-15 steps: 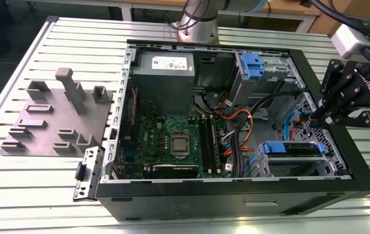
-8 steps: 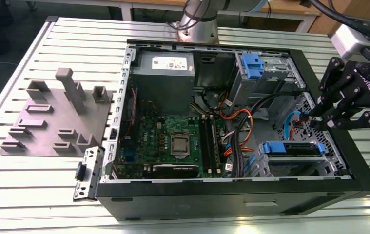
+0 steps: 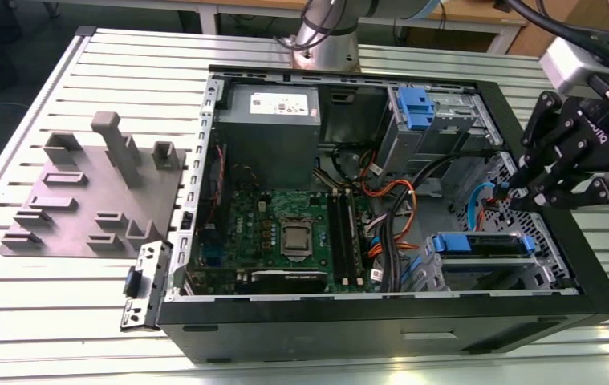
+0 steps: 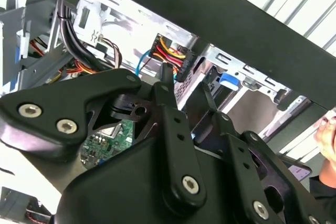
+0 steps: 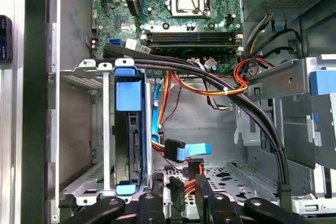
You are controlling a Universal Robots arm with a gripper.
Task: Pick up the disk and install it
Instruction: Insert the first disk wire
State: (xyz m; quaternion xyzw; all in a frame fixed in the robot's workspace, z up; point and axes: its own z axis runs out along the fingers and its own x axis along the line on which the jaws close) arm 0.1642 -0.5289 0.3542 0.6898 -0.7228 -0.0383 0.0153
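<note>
The disk (image 3: 483,243), a drive in a bright blue carrier bracket, sits inside the grey drive cage at the front right corner of the open computer case (image 3: 282,317). In the first wrist view the disk (image 5: 128,129) stands on edge between the cage's rails. My gripper (image 3: 521,199) hangs above the case's edge on the exterior view's right, a short way from the disk. Its black fingers (image 5: 157,190) are apart, and nothing is held between them. In the second wrist view the gripper (image 4: 188,98) points at the cage and its cables.
Orange, red and black cables (image 5: 210,85) cross the case between the motherboard (image 3: 282,233) and the cage. A second cage with a blue tab (image 3: 416,108) and a grey power supply (image 3: 272,108) stand at the back. A grey fixture block (image 3: 90,192) lies on the slatted table. A person's hand (image 4: 328,140) is nearby.
</note>
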